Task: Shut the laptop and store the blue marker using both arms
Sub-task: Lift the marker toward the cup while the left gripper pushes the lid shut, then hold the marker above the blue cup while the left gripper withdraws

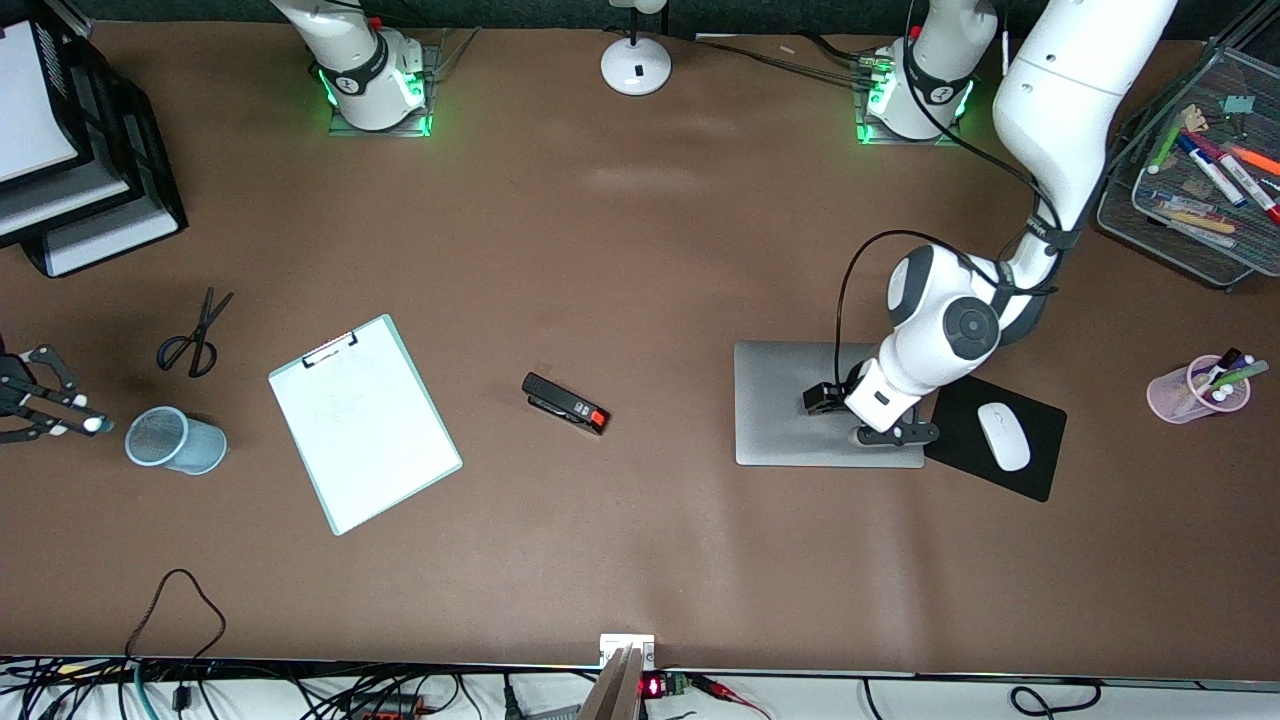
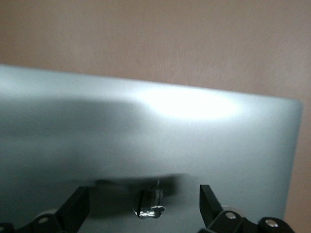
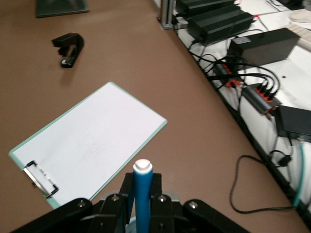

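- The right gripper [image 3: 142, 206] is hanging at the right arm's end of the table, over the bare top just beside the mesh cup [image 1: 175, 440]. Its jaws are clamping the blue marker [image 3: 143, 191].
- The marker's long axis is running across the fingers, and its whitish end is pointing up. In my judgement the storing move is turning on this: the cup's mouth is lying a little toward the left arm's end from the marker tip, and the right arm is by far the nearer one.
- The mesh cup is showing nothing inside, as far as I can tell.
- The clipboard [image 1: 365, 425] and the stapler [image 1: 565, 403] are lying between the cup and the laptop [image 1: 790, 400].
- The laptop is lying shut and flat beside the mouse pad [image 1: 1040, 470], so this part is looking done.
- The left gripper [image 2: 143, 206] is hovering over the lid with its jaws apart, holding nothing.
- The pink cup [image 1: 1165, 395] is holding mixed pens, and the wire tray [image 1: 1125, 215] is holding several markers.
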`<act>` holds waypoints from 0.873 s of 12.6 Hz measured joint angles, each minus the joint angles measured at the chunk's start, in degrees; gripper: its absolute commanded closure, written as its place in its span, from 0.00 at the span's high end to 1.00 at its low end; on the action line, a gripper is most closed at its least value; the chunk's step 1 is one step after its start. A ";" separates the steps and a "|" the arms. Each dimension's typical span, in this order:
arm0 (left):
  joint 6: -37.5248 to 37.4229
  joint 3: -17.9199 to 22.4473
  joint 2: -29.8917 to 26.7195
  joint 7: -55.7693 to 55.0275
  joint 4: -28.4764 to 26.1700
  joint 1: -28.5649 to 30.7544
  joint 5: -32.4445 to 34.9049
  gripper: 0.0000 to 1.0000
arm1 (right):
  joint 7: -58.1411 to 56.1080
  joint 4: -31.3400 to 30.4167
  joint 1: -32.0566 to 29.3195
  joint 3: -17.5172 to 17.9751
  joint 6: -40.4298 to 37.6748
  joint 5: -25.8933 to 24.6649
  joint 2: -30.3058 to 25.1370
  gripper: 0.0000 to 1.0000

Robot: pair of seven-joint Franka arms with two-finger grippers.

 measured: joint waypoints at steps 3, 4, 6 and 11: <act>-8.83 0.26 -4.08 0.00 2.45 0.83 0.00 1.00 | -9.60 0.00 -0.76 0.13 -1.74 1.48 1.53 0.00; -12.59 0.28 -5.70 0.00 3.62 1.20 0.00 1.00 | -12.87 0.00 -0.75 0.27 -1.92 1.47 1.67 0.00; -18.87 0.31 -8.65 0.00 6.02 1.73 0.00 1.00 | -19.03 -0.03 -0.74 0.32 -3.45 1.29 2.16 0.00; -31.74 1.15 -14.17 0.00 10.77 1.96 2.46 1.00 | -25.73 -0.36 -1.06 0.31 -7.03 1.18 5.96 0.00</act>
